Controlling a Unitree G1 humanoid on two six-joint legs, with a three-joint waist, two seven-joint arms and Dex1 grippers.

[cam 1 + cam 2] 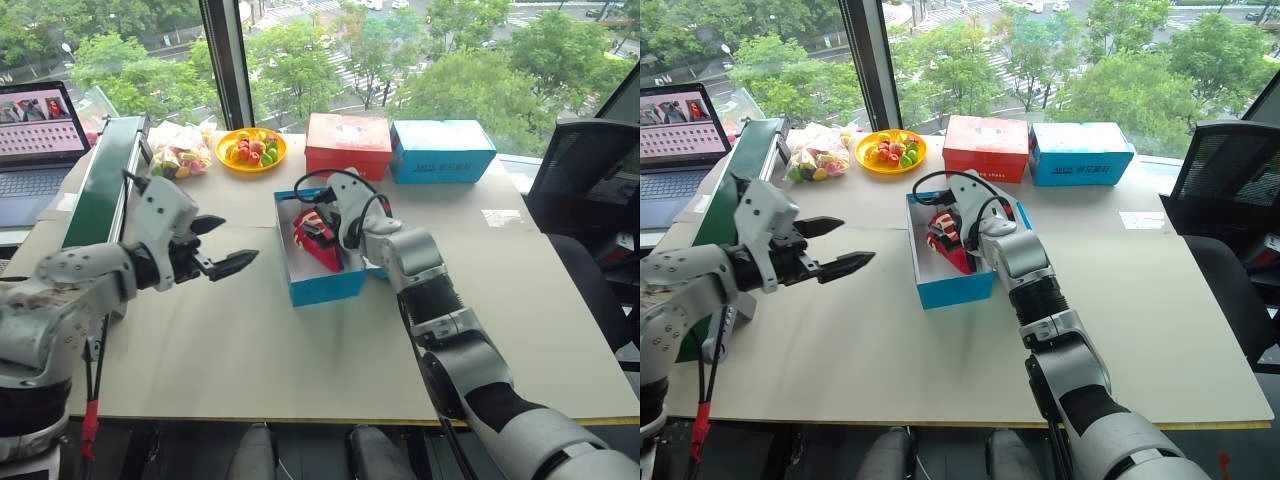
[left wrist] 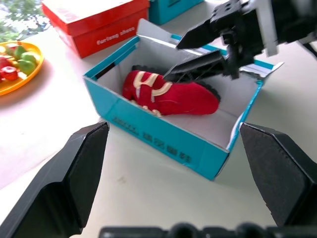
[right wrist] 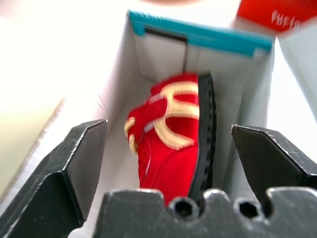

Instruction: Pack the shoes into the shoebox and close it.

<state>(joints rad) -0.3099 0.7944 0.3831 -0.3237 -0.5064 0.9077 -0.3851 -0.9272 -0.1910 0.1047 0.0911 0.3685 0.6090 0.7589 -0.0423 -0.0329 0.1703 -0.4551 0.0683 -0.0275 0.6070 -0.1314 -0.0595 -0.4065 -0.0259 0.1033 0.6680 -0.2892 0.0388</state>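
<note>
One red shoe [image 2: 168,94] is seen lying inside the open blue shoebox [image 1: 322,285] at frame centre, the right gripper [image 2: 208,49] spread empty above it, the left gripper [image 1: 222,245] spread empty over bare tabletop [image 1: 250,350] at left.

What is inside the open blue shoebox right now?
Inside the shoebox one red shoe lies on its side against the white interior. The right gripper, jaws open, hangs over the far end, so whether a second shoe lies beneath or behind cannot be seen.
</note>
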